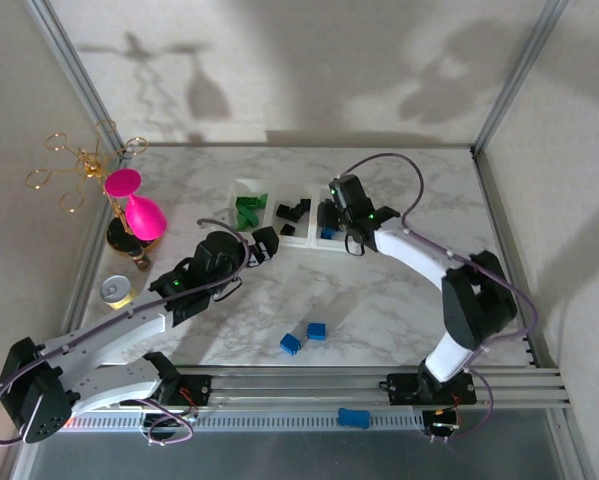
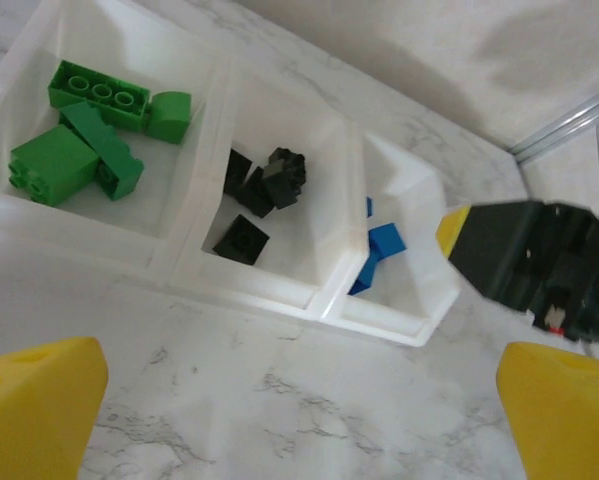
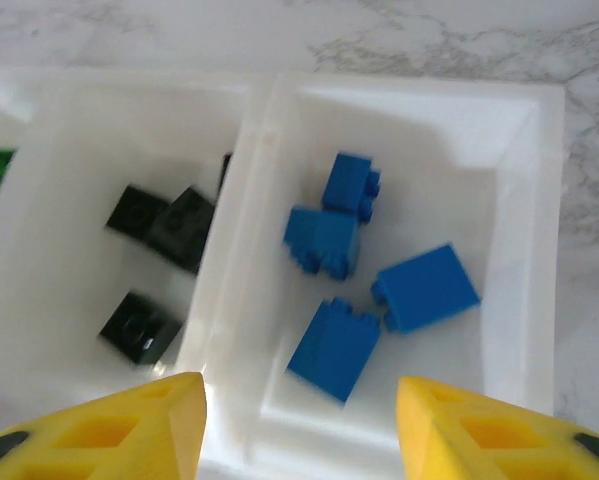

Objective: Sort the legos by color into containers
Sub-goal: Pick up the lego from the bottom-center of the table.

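The white tray (image 1: 247, 184) holds green legos (image 1: 247, 210) in its left container, black legos (image 1: 292, 212) in the middle one and blue ones in the right one. My right gripper (image 1: 333, 224) hovers over that right container. In the right wrist view it (image 3: 299, 400) is open with nothing between its fingers, and several blue legos (image 3: 334, 350) lie loose below. My left gripper (image 1: 264, 246) stands wide open over bare marble just in front of the tray (image 2: 279, 295), empty (image 2: 299, 420). Two blue legos (image 1: 291, 343) (image 1: 317, 330) lie on the table near the front.
A pink goblet (image 1: 139, 212) on a gold wire stand (image 1: 74, 170) is at the far left, with a small round cup (image 1: 117, 290) in front of it. Another blue brick (image 1: 353, 418) lies by the front rail (image 1: 379, 385). Frame posts stand at the table's back corners.
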